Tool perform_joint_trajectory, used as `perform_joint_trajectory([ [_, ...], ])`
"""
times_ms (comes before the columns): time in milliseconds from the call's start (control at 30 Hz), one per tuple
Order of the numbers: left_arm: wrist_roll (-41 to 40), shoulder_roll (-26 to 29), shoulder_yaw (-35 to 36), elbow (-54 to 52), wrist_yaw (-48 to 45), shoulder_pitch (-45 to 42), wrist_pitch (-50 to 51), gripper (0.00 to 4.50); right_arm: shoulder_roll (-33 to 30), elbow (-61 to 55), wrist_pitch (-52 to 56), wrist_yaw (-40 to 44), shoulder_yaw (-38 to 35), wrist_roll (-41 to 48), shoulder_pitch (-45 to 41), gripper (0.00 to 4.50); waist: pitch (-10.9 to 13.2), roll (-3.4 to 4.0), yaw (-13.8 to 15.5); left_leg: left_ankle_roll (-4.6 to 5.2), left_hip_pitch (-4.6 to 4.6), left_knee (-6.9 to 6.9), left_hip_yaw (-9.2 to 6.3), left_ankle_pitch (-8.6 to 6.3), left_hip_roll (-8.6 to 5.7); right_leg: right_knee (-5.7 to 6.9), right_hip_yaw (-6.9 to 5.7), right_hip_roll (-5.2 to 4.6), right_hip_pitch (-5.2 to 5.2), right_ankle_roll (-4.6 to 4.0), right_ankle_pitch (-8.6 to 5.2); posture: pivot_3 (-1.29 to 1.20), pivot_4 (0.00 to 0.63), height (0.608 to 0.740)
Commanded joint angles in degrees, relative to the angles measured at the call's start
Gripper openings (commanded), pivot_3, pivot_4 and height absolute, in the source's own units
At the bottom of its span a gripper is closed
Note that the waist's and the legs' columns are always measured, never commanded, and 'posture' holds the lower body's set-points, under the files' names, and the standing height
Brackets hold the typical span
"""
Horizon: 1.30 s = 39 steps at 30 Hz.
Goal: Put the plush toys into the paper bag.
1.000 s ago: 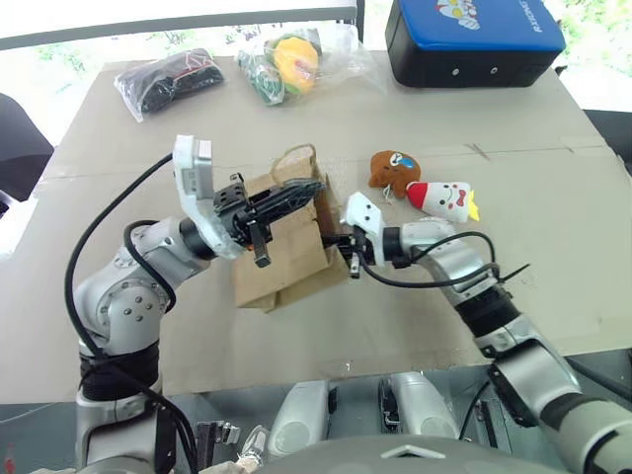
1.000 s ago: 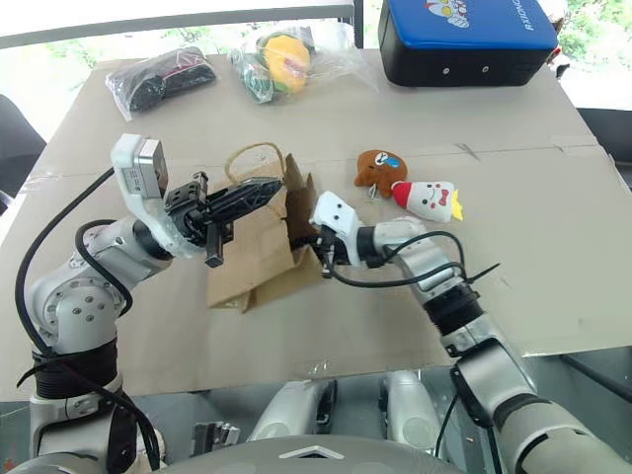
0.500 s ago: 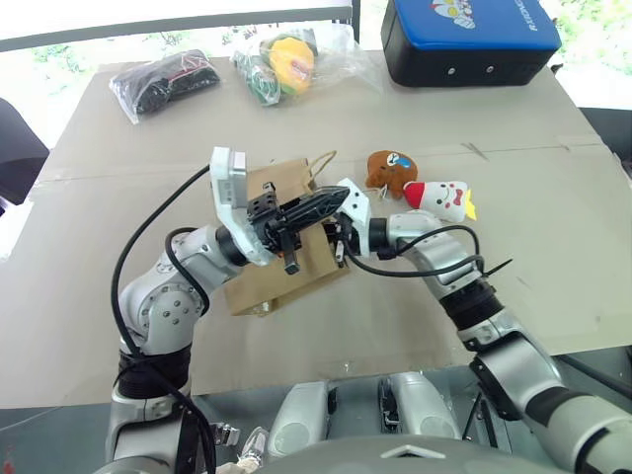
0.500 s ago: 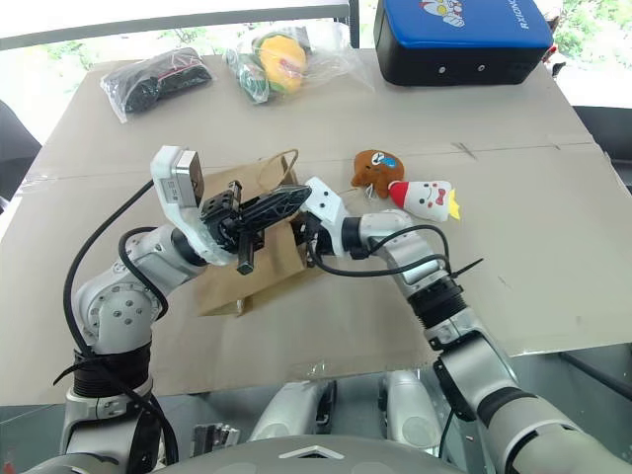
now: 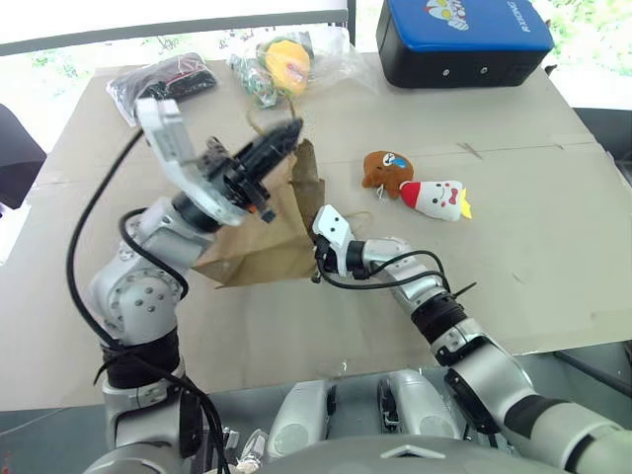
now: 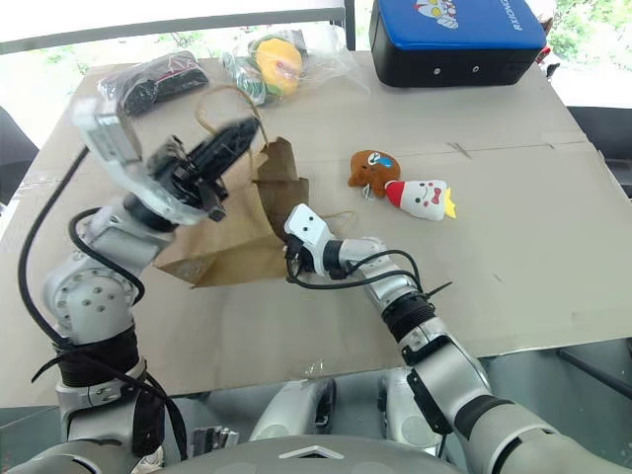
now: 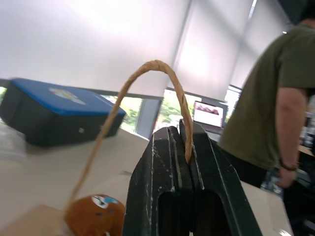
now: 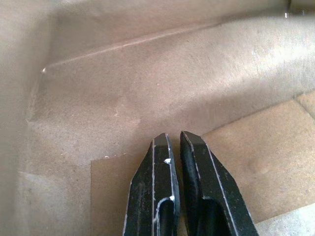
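Observation:
The paper bag (image 5: pixel 259 240) lies on the table with its mouth lifted. My left gripper (image 5: pixel 288 134) is raised above it, shut on one twisted loop handle (image 7: pixel 156 64). My right gripper (image 8: pixel 171 140) is shut with nothing in it, its fingertips pushed into the bag's mouth against the brown paper inside. The plush toys lie on the table to the right of the bag, apart from both grippers: a brown-orange bear (image 5: pixel 387 168) and a white one with a red tip and yellow end (image 5: pixel 437 197).
A black case with a blue lid (image 5: pixel 464 39) stands at the back right. A clear plastic bag of yellow-green items (image 5: pixel 281 64) and another of black items (image 5: pixel 163 81) lie at the back. A person (image 7: pixel 288 98) stands beyond the table.
My left gripper rose and swung left with the handle, pulling the bag's top up. My right gripper moved left and down into the bag's mouth.

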Motion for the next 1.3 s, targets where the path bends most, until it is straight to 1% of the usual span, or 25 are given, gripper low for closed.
perform_joint_trajectory([
  [33,3.05,1.18,1.54,-2.64,3.36,-2.23,-3.04,0.0,1.56,3.04,2.36,-5.2,0.17,-2.77,0.82,0.11,-0.03,0.01,-0.01,-0.02,0.01,0.0,0.0,0.01,0.0,0.01,0.0,0.01,0.0,0.0,0.0,0.0,0.15,0.74],
  [167,7.37,1.19,0.96,-2.18,5.93,-2.74,-5.55,0.0,2.55,4.26,3.81,-8.97,0.1,-4.49,0.16,0.11,-0.07,0.01,0.02,-0.07,0.05,-0.01,0.0,0.04,0.06,0.03,0.0,0.08,0.0,-0.13,0.07,0.0,0.15,0.74],
  [267,9.66,0.55,0.49,-1.85,5.6,-2.39,-8.15,0.0,2.9,3.21,3.61,-10.45,-0.02,-4.79,0.09,0.11,-0.08,0.01,0.16,-0.08,0.05,-0.01,-0.01,0.05,0.06,0.02,0.0,0.09,-0.01,-0.14,0.08,0.0,0.15,0.74],
  [367,12.98,1.82,-1.43,-1.9,2.89,-0.18,-9.73,0.0,2.95,-1.74,2.14,-11.15,-1.39,-3.29,0.48,0.11,-0.08,0.03,0.21,-0.09,0.05,-0.01,-0.01,0.05,0.06,0.01,0.0,0.09,-0.01,-0.14,0.08,0.0,0.15,0.74],
  [433,14.51,1.65,-2.09,-1.26,0.93,1.71,-11.72,0.0,2.11,-6.18,1.14,-11.3,-1.66,-3.0,1.07,0.11,-0.07,0.04,0.32,-0.08,-0.01,-0.02,-0.01,0.05,0.06,0.0,0.0,0.09,-0.02,-0.14,0.08,0.0,0.15,0.74],
  [500,15.1,0.79,-1.64,-0.16,0.5,3.47,-13.3,0.0,0.45,-11.51,3.16,-11.71,-2.12,-3.38,1.99,0.11,-0.05,0.04,0.43,-0.08,-0.1,-0.04,-0.03,0.05,0.05,-0.05,0.0,0.08,-0.09,-0.14,0.08,0.0,0.15,0.74],
  [567,15.15,-0.49,-0.95,0.61,-0.07,4.88,-15.35,0.0,-1.64,-18.12,10.53,-4.5,-3.67,3.13,3.27,0.11,-0.02,0.07,0.49,-0.07,-0.24,-0.04,-0.03,0.04,0.05,-0.1,0.0,0.08,-0.21,-0.14,0.08,0.0,0.15,0.74],
  [600,14.34,-1.5,-0.68,0.96,0.22,5.39,-15.58,0.0,-3.84,-22.89,12.37,-2.87,-3.95,4.14,4.22,0.11,-0.02,0.08,0.6,-0.06,-0.28,-0.07,-0.03,0.04,0.05,-0.13,0.0,0.06,-0.24,-0.14,0.08,0.0,0.15,0.74],
  [633,13.21,-2.34,-0.36,1.29,0.21,5.69,-15.64,0.0,-6.17,-27.81,14.42,-1.97,-4.2,4.72,4.95,0.62,-0.02,0.07,0.7,-0.05,-0.29,-0.09,-0.03,0.03,0.04,-0.16,-0.01,0.04,-0.24,-0.14,0.08,0.0,0.15,0.74],
  [667,10.81,-2.95,0.17,1.6,-0.3,5.98,-14.81,0.0,-8.17,-33.06,16.37,-3.29,-5.56,4.79,5.36,0.9,0.0,0.09,0.95,-0.03,-0.3,-0.08,-0.04,0.02,0.04,-0.16,-0.02,0.04,-0.24,-0.14,0.08,0.0,0.15,0.74],
  [700,9.37,-3.21,0.55,2.18,-1.2,6.17,-14.52,0.0,-10.45,-39.03,19.19,-4.19,-7.1,5.37,5.66,1.38,0.01,0.09,1.17,-0.03,-0.35,-0.08,-0.06,0.02,0.04,-0.18,-0.04,0.03,-0.27,-0.14,0.08,0.0,0.15,0.74],
  [800,6.62,-2.71,0.75,3.73,-4.37,6.27,-13.57,0.0,-18.11,-53.45,29.0,-4.51,-11.25,7.85,6.32,2.9,0.03,0.09,1.47,-0.04,-0.49,-0.05,-0.06,0.02,0.05,-0.14,-0.05,0.04,-0.42,-0.14,0.08,0.0,0.15,0.74],
  [833,6.53,-2.26,0.79,4.33,-5.24,6.04,-13.52,0.0,-21.16,-56.95,32.67,-3.38,-12.81,9.49,6.3,3.17,0.03,0.1,1.55,-0.04,-0.48,-0.05,-0.06,0.02,0.05,-0.14,-0.04,0.04,-0.42,-0.14,0.08,0.0,0.15,0.74],
  [867,5.34,-1.47,1.09,5.01,-6.48,5.83,-12.54,0.0,-24.61,-59.68,36.83,-2.4,-14.54,10.72,5.86,3.72,0.05,0.14,1.58,-0.03,-0.48,-0.05,-0.06,0.02,0.06,-0.14,-0.06,0.04,-0.4,-0.14,0.08,0.0,0.15,0.74],
  [900,4.09,-0.87,1.45,5.56,-7.59,5.64,-11.78,0.0,-27.97,-61.49,39.5,-2.39,-15.31,10.3,5.32,3.72,0.04,0.1,1.6,-0.03,-0.49,-0.06,-0.06,0.02,0.05,-0.16,-0.05,0.03,-0.41,-0.14,0.08,0.0,0.15,0.74],
  [933,3.22,-0.16,1.87,6.28,-8.8,5.38,-11.36,0.0,-31.65,-62.09,41.63,-2.93,-15.75,8.84,4.46,3.72,0.05,0.11,1.61,-0.02,-0.49,-0.06,-0.07,0.01,0.04,-0.18,-0.06,0.03,-0.39,-0.14,0.08,0.0,0.15,0.74],
  [1000,3.02,1.51,2.29,8.38,-11.26,4.62,-11.43,0.0,-37.56,-59.41,43.68,-3.15,-16.54,7.13,2.42,3.72,0.05,0.09,1.56,-0.01,-0.5,-0.04,-0.04,0.02,0.03,-0.18,-0.05,0.01,-0.39,-0.14,0.08,0.0,0.15,0.74],
  [1067,1.24,2.66,2.96,10.06,-13.48,3.62,-10.6,0.0,-40.95,-51.8,42.96,-4.44,-14.58,3.67,0.61,3.72,0.06,0.08,1.49,-0.01,-0.49,-0.03,-0.02,0.02,0.03,-0.17,-0.05,0.01,-0.39,-0.15,0.08,0.0,0.15,0.74],
  [1133,0.4,3.26,3.22,11.39,-14.85,2.76,-10.14,0.0,-42.03,-43.24,40.41,-5.21,-10.73,0.02,-0.72,3.72,0.06,0.07,1.46,-0.02,-0.48,-0.05,-0.01,0.02,0.05,-0.17,-0.05,0.02,-0.39,-0.15,0.08,0.0,0.15,0.74],
  [1233,1.12,3.21,2.94,12.39,-15.38,1.73,-10.38,0.0,-39.63,-28.05,35.31,-4.08,-5.55,-3.25,-3.36,3.72,0.05,0.03,1.47,-0.01,-0.43,-0.06,0.05,0.02,0.05,-0.18,-0.04,0.01,-0.35,-0.15,0.08,0.0,0.15,0.74],
  [1300,1.31,2.89,2.73,12.16,-15.16,1.29,-10.5,0.0,-38.73,-21.65,32.36,-3.11,-3.6,-4.96,-4.23,3.22,0.06,0.03,1.37,0.0,-0.47,-0.08,0.08,0.02,0.06,-0.2,-0.03,0.0,-0.38,-0.15,0.08,0.0,0.15,0.74],
])
